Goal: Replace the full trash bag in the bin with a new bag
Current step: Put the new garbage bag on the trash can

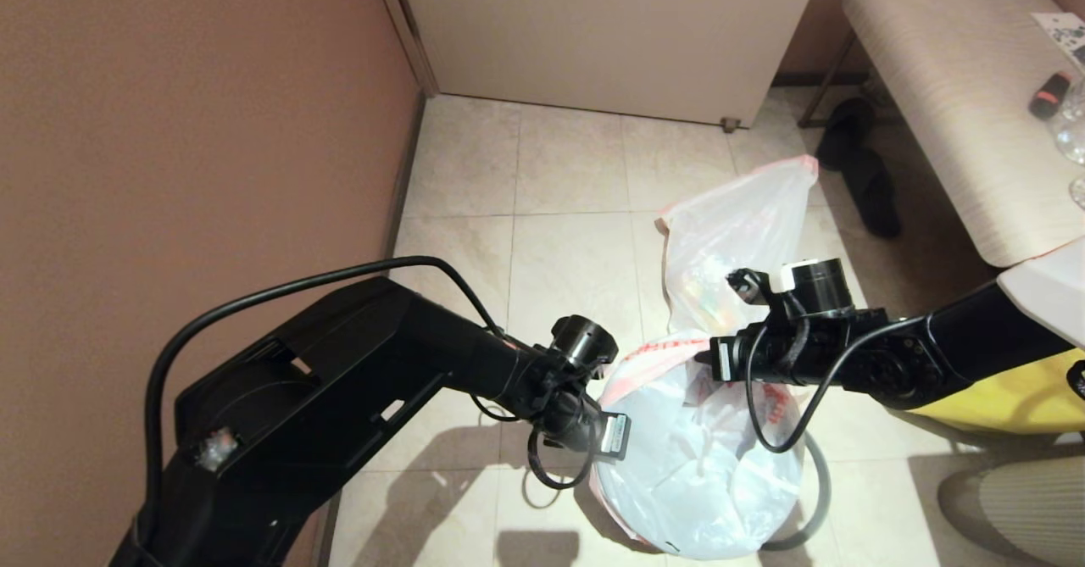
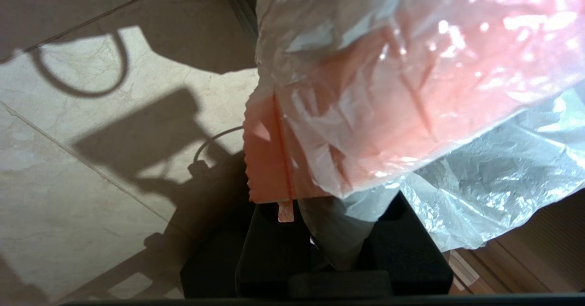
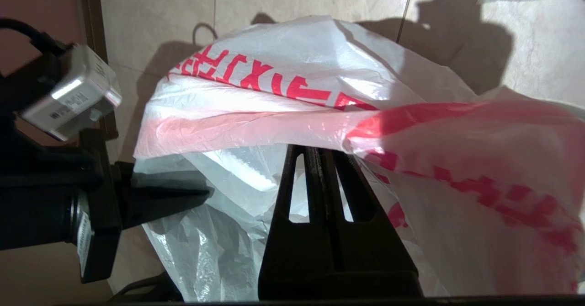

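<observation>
Stretching the new bag (image 1: 695, 457) open between both arms, left gripper (image 1: 603, 431) pinching its pink edge, right gripper (image 3: 320, 159) clamped shut on the red-lettered rim. Needing even tension and a lowered mouth to seat it over the grey hoop (image 1: 815, 499); bin itself standing off to the right. Sitting just behind on the tiles, the full trash bag (image 1: 737, 236); crowding at right, a bench (image 1: 949, 84).

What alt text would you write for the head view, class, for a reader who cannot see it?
Two black robot arms hold the new bag, white with red print, stretched between them above a tiled floor; the left gripper and the right gripper each pinch its red top edge. Behind it stands the full trash bag, rubbish showing through, with a grey hoop lying beneath the new bag.
</observation>
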{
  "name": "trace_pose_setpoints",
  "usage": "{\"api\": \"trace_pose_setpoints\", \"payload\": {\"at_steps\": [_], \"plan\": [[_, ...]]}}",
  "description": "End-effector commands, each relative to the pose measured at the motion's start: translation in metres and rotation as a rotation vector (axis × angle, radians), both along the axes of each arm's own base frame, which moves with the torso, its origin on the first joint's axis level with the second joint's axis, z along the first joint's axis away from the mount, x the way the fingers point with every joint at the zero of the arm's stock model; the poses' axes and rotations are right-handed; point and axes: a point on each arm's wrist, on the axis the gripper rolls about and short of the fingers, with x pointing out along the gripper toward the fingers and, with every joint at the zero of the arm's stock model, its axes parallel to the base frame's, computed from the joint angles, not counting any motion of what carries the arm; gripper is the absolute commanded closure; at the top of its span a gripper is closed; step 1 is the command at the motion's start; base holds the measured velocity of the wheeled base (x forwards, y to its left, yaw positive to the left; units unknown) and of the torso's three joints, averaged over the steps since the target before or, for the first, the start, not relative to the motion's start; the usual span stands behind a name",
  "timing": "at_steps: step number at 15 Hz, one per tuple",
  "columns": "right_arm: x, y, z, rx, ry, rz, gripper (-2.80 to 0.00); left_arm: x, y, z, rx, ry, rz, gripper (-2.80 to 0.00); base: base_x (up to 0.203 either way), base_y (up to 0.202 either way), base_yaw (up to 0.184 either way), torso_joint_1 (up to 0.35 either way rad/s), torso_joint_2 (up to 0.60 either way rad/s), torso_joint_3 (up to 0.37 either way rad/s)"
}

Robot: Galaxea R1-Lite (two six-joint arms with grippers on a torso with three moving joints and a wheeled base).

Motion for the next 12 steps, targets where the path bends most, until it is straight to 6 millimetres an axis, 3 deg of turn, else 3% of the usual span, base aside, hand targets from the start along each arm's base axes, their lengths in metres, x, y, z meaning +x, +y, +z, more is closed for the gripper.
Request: {"api": "trace_pose_setpoints", "payload": {"at_steps": [1,6,12], "plan": [[0.0,0.0,0.008,0.011,-0.026,0.0,0.0,-0.001,0.0,0.0,0.001,0.004,-0.001,0.0,0.0,0.0,0.0,0.0,0.0,0.0],[0.001,0.002,0.013,0.016,-0.04,0.003,0.0,-0.002,-0.001,-0.001,0.003,0.005,-0.006,0.0,0.0,0.0,0.0,0.0,0.0,0.0],[0.011,0.007,-0.023,-0.009,0.029,0.006,0.0,-0.002,0.0,0.0,-0.001,0.001,-0.003,0.0,0.0,0.0,0.0,0.0,0.0,0.0]]}}
